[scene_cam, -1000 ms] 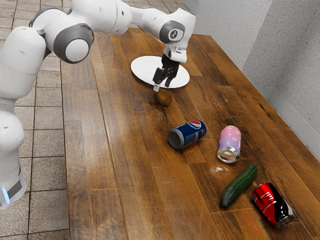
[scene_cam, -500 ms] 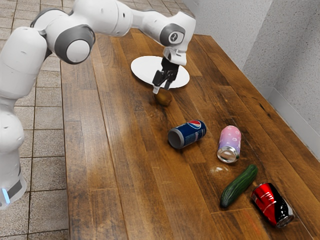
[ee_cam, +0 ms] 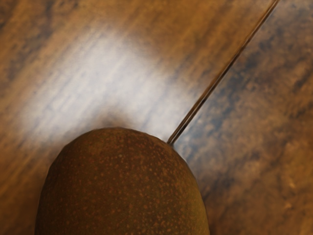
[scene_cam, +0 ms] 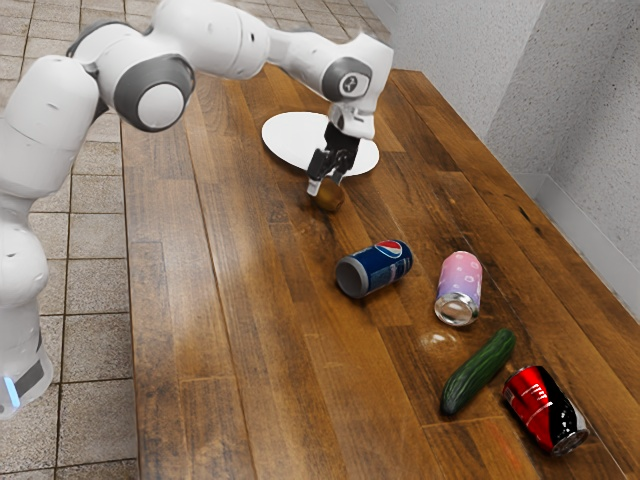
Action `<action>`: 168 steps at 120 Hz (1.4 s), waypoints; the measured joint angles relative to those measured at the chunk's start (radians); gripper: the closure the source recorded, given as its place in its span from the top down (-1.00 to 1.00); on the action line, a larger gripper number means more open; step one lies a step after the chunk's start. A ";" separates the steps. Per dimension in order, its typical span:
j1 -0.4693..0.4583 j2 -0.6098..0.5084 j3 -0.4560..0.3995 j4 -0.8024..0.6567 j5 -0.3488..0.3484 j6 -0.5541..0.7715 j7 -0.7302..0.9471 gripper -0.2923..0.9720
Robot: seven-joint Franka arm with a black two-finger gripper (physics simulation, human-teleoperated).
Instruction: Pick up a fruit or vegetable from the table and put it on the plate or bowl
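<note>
- The gripper (scene_cam: 324,184) hung directly over the kiwi (scene_cam: 331,197), pointing almost straight down. Its fingers stood apart, one on each side of the fruit's upper half. Whether either pad touched the skin could not be told, so I judged it as not yet clamped.
- In the wrist view the kiwi (ee_cam: 122,186) sat right under the hand as a brown speckled dome, with a board seam of the table (scene_cam: 250,330) running away from beside it. The fruit was therefore below the claw, not off to one side, and the coming move seemed to call for a close rather than any sideways correction.
- The kiwi's long axis could not be read firmly. It looked nearly round in the exterior view and was cut off in the wrist view.
- The kiwi itself lay on bare wood, not on any dish.
- The white plate (scene_cam: 290,135) lay near the kiwi, just beyond it on the far side. The carry looked short to me: lift, go past the kiwi's spot, set down.
- The blue can (scene_cam: 375,268) lay on its side nearer the camera than the kiwi, apart from it.
- The pink can (scene_cam: 459,288) was farther from the kiwi, toward the exterior view's right.
- The cucumber (scene_cam: 478,372) and the red can (scene_cam: 543,409) lay well apart from the kiwi, nearest the camera.
</note>
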 joint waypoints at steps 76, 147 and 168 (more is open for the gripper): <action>-0.006 0.026 0.000 -0.005 -0.006 0.019 -0.002 0.54; -0.010 0.041 0.010 -0.005 -0.035 0.043 -0.013 0.32; -0.010 0.040 0.009 -0.005 -0.036 0.046 -0.017 0.13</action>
